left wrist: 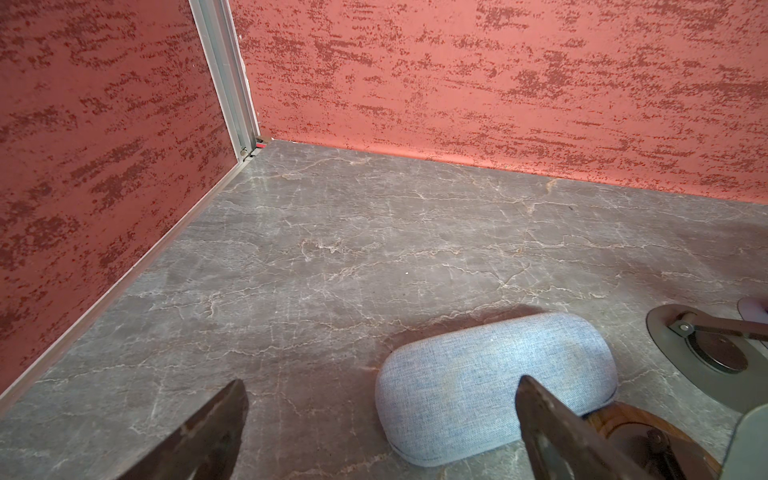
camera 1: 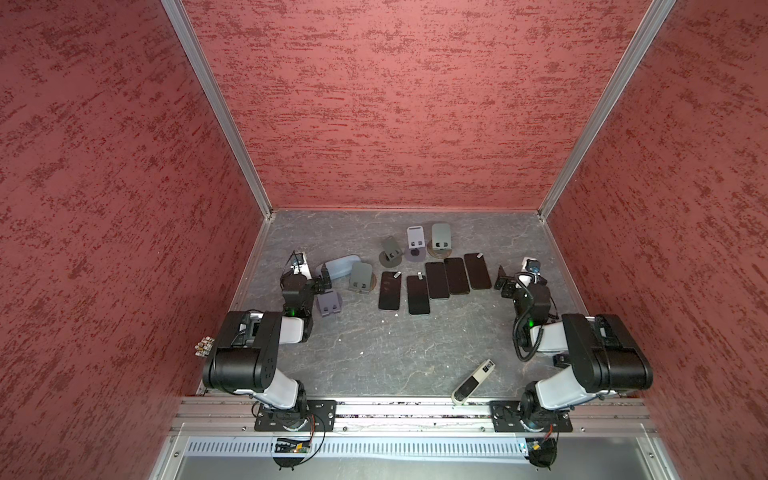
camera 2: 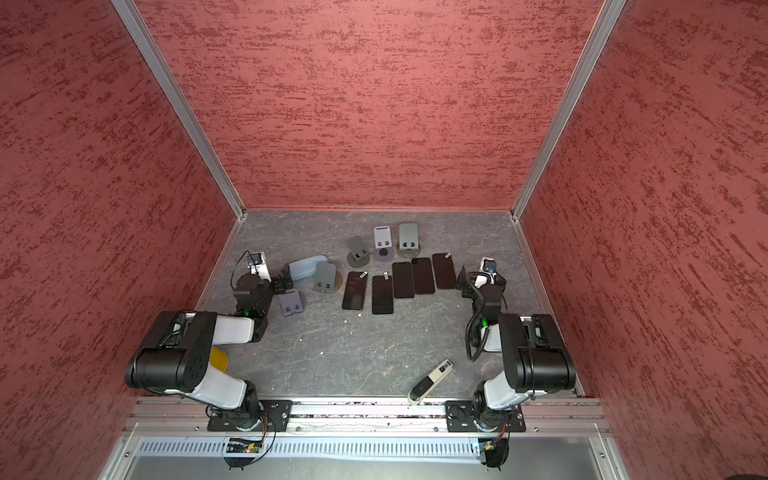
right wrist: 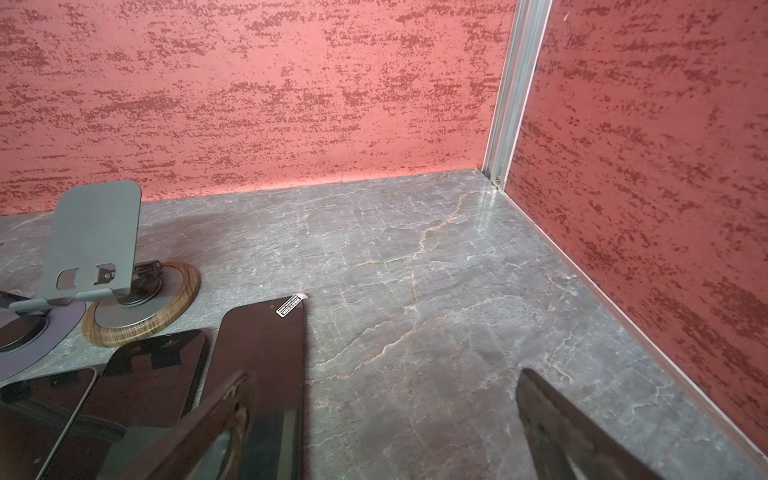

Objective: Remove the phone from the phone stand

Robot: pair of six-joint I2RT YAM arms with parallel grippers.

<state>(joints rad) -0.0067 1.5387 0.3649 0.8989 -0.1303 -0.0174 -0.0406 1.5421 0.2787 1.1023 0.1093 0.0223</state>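
**Worktop** (camera 1: 374, 353): grey marbled surface, walled in red on three sides.

**Phones:** Five lie flat in a row across the middle, dark faces up, from the leftmost phone (camera 1: 390, 291) to the rightmost phone (camera 1: 477, 271). Each rests on the worktop itself, apart from the stands.

**Stands:** Three stand just beyond the row at far centre. They are a dark grey stand (camera 1: 391, 249), a lilac stand (camera 1: 415, 243) and a grey wood-rimmed stand (camera 1: 441, 239). Two more are left of the row: a second wood-rimmed stand (camera 1: 360, 277) and, nearer, a purple stand (camera 1: 329, 303).

**Left tool** (camera 1: 323, 282): Jaws spread wide, gripping nothing. It sits low at the near end of a blue-grey fabric case (left wrist: 478, 386), just left of the second wood-rimmed stand.

**Right tool** (camera 1: 503, 283): Jaws spread wide, gripping nothing. It sits just right of the rightmost phone. In the right wrist view one finger (right wrist: 224, 415) overlaps that phone's near end; contact cannot be told.

**Other:** A white-and-black handheld device (camera 1: 473, 382) lies at the near edge, right of centre, well apart from the phones.
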